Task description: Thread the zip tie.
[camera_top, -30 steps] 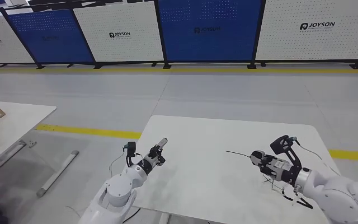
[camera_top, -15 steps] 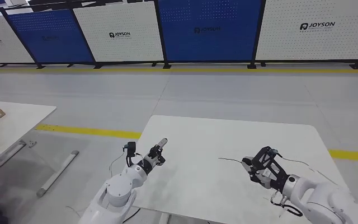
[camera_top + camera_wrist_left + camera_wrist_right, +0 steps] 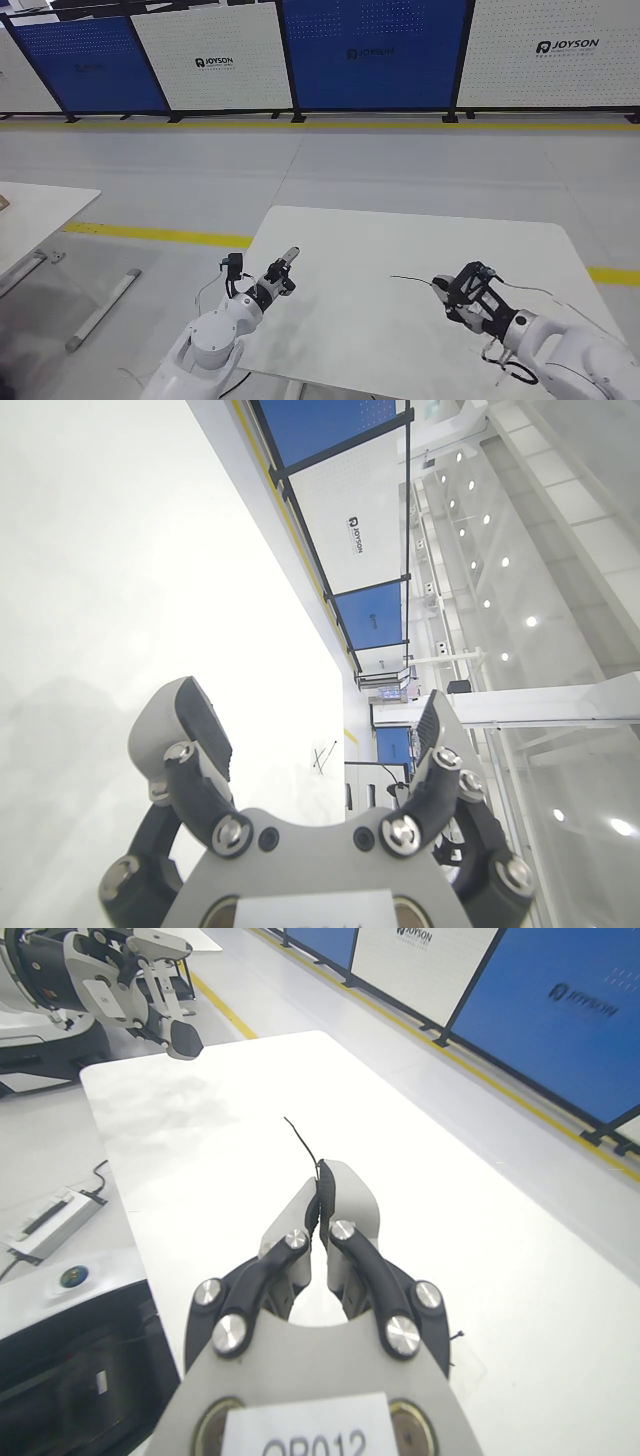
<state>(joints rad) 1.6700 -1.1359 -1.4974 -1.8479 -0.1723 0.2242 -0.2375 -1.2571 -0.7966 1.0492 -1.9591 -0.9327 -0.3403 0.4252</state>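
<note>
A thin black zip tie [image 3: 301, 1141] sticks out from my right gripper [image 3: 319, 1178], which is shut on it above the white table [image 3: 450, 1253]. In the top view the zip tie [image 3: 410, 280] points toward the table's middle from the right gripper [image 3: 441, 288] near the right front. My left gripper [image 3: 320, 725] is open with nothing between its fingers; it hovers at the table's left front edge, seen as the left gripper [image 3: 288, 257] in the top view and as the left gripper [image 3: 182, 1040] in the right wrist view.
A few more black zip ties [image 3: 322, 757] lie on the table [image 3: 400, 260] near the right arm. Another white table [image 3: 40, 210] stands off to the left. A grey box with a cable [image 3: 47, 1223] lies on the floor.
The right arm has swung leftward and forward with the zip tie, then nearly settled. The left arm has not moved.
</note>
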